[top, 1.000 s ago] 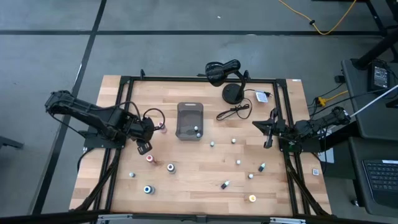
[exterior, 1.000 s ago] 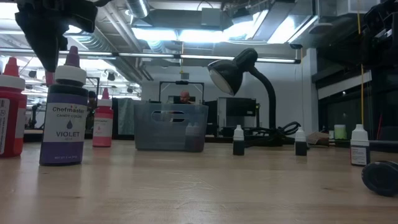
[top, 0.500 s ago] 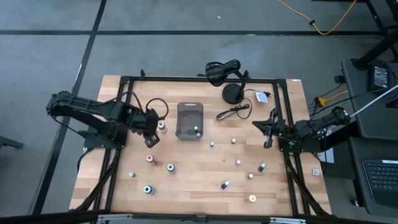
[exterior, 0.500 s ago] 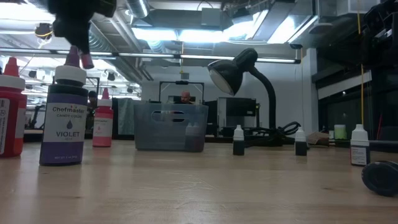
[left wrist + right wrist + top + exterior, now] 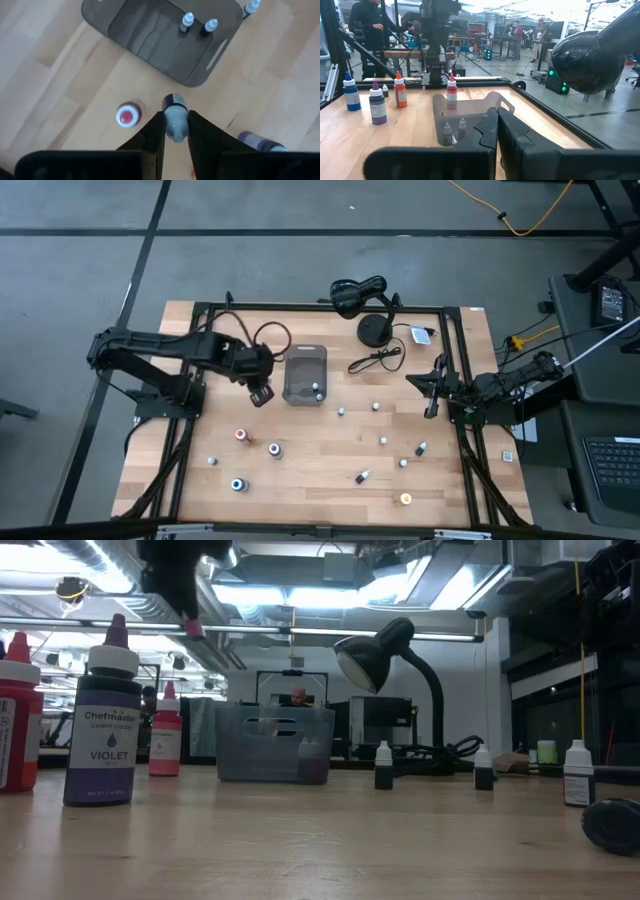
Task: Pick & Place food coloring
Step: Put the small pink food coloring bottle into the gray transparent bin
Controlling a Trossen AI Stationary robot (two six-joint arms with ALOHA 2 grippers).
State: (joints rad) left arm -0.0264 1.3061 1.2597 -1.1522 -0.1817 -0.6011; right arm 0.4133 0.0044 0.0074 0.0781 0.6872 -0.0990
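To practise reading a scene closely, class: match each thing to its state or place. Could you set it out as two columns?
Column one:
1. left hand
2. right hand
3. gray tray
4. violet bottle

Column two:
A. stands upright on the table
B. shut on a small bottle, in the air beside the tray
C. holds two dropper bottles
D. shut and empty, near the table's right edge

Pairs: 1-B, 2-D, 3-C, 4-A

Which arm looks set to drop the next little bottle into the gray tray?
The left gripper: it is shut on a small bottle right beside the gray tray. The right gripper waits far off, shut and empty.
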